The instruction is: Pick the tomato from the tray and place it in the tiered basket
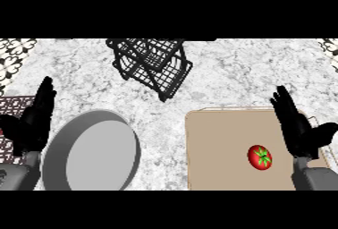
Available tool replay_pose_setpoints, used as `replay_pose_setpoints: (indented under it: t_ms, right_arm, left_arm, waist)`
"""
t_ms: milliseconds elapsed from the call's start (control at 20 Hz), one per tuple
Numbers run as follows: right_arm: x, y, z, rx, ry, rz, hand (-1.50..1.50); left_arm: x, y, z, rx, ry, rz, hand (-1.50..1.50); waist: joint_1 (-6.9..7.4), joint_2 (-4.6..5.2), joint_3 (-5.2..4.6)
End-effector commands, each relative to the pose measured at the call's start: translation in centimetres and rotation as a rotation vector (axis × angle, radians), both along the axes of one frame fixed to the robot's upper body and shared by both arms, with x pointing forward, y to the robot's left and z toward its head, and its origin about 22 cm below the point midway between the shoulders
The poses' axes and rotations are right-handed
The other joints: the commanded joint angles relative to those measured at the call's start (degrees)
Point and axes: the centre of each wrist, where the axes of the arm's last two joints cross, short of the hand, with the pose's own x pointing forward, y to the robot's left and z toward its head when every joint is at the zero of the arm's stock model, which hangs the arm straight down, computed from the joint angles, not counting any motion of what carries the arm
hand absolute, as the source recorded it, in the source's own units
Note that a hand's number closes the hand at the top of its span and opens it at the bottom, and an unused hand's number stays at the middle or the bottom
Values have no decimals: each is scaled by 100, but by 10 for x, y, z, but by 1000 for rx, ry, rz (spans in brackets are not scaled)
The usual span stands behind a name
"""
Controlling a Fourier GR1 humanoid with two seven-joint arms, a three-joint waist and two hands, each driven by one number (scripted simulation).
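Tomato (260, 157) sits on tray (218, 152) | my right hand (298, 129) open, empty, just beside | I'd lower fingers around it, then carry to tiered basket (153, 65).

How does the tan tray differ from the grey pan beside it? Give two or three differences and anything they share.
The tray is tan and rectangular; the pan is grey and round. The tray holds a tomato; the pan holds nothing. The tray lies by the right hand, the pan by the left hand. Both sit on the marble counter.
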Motion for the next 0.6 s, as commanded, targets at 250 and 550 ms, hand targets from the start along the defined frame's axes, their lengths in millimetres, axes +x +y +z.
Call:
replay_pose_setpoints:
  t_ms: [250, 550]
  right_arm:
    - [19, 101, 31, 37, -65, 551, -150]
    - [-4, 121, 10, 103, -190, 509, -150]
  left_arm:
    - [-13, -57, -27, -77, 29, -372, 0]
    - [-14, -62, -53, -140, 76, -381, 0]
  waist:
    - [-47, -7, -71]
    - [-175, -13, -56]
